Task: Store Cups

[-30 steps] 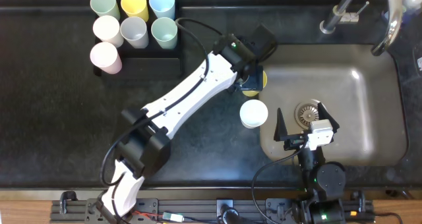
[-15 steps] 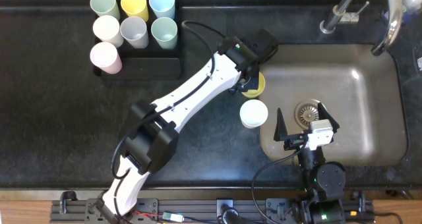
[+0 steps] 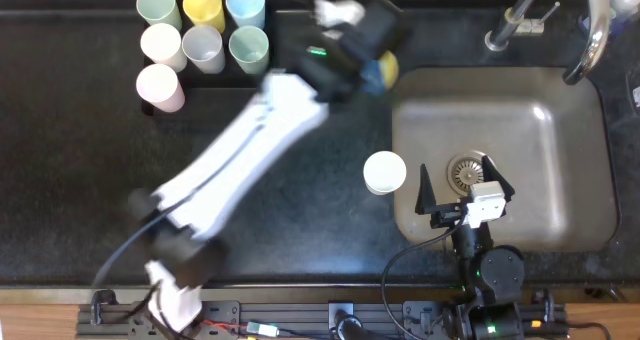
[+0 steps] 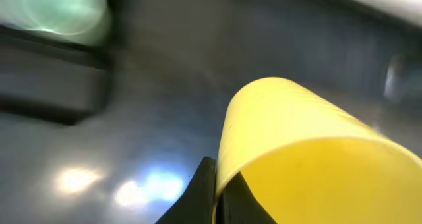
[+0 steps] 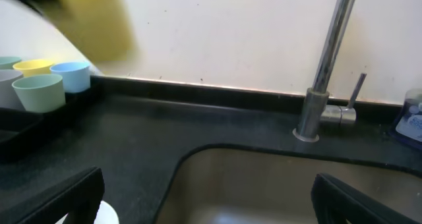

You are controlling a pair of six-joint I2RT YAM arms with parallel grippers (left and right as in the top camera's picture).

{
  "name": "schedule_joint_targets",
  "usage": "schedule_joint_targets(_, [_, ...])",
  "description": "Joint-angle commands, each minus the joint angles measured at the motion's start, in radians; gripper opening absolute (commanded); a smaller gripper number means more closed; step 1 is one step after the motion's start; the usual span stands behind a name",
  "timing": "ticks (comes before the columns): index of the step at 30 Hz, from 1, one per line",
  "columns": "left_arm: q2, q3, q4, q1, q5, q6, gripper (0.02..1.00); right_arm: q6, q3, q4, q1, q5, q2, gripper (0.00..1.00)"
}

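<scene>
Yellow cup (image 4: 310, 151), its rim wall clamped in the left gripper (image 4: 214, 194), hangs over the counter (image 3: 330, 250) beside the sink (image 3: 545, 120), long axis pointing away from the wrist. The right gripper (image 3: 462, 185) has its jaws apart.

Extended far, left end effector (image 4: 214, 196) clamped, right end effector (image 3: 460, 186) spread

My gripper (image 4: 219, 201) pinches the wall of a yellow cup (image 4: 310, 151) right at its rim, with a dark fingertip on either side of the wall. The cup sits close against my camera and is tilted in my grasp. Beneath it runs the dark countertop (image 4: 171, 66), with bright glare spots (image 4: 76, 179) just beside my fingers. Farther ahead and off to one side, a pale green cup (image 4: 59, 10) shows blurred at a dark tray (image 4: 59, 95). I cannot tell whether it stands inside.
</scene>
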Motion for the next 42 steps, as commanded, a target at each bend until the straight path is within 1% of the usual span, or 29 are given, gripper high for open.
schedule_joint_targets(1, [-0.232,-0.030,-0.126,0.172,-0.169,-0.373,0.036,-0.004,-0.013,0.006,-0.005,0.010,-0.008,0.996])
schedule_joint_targets(2, [-0.288,-0.091,-0.150,0.235,-0.152,-0.460,0.038,-0.004,-0.013,0.005,-0.005,0.010,-0.008,0.996])
schedule_joint_targets(4, [-0.349,-0.185,-0.148,0.295,-0.125,-0.559,0.038,-0.004,-0.013,0.005,-0.005,0.010,-0.008,0.996])
schedule_joint_targets(7, [-0.429,-0.348,-0.142,0.366,-0.095,-0.681,0.038,-0.004,-0.013,0.005,-0.005,0.010,-0.008,0.996])
schedule_joint_targets(9, [-0.447,-0.415,-0.142,0.387,-0.095,-0.712,0.038,-0.004,-0.013,0.005,-0.005,0.010,-0.008,0.998])
schedule_joint_targets(12, [-0.435,-0.511,-0.141,0.426,-0.096,-0.716,0.038,-0.004,-0.013,0.005,-0.005,0.010,-0.008,0.996])
schedule_joint_targets(16, [-0.360,-0.523,-0.141,0.455,-0.087,-0.708,0.038,-0.004,-0.013,0.005,-0.005,0.010,-0.008,0.998])
schedule_joint_targets(20, [-0.289,-0.523,-0.132,0.486,-0.027,-0.708,0.036,-0.004,-0.013,0.005,-0.005,0.010,-0.008,0.998])
schedule_joint_targets(24, [-0.233,-0.523,-0.112,0.507,0.010,-0.703,0.036,-0.004,-0.013,0.005,-0.005,0.010,-0.008,0.996])
schedule_joint_targets(37, [-0.149,-0.523,-0.029,0.525,0.019,-0.701,0.036,-0.004,-0.013,0.005,-0.005,0.010,-0.008,0.998])
schedule_joint_targets(42, [-0.108,-0.523,0.023,0.548,0.064,-0.652,0.036,-0.004,-0.013,0.005,-0.005,0.010,-0.008,0.998])
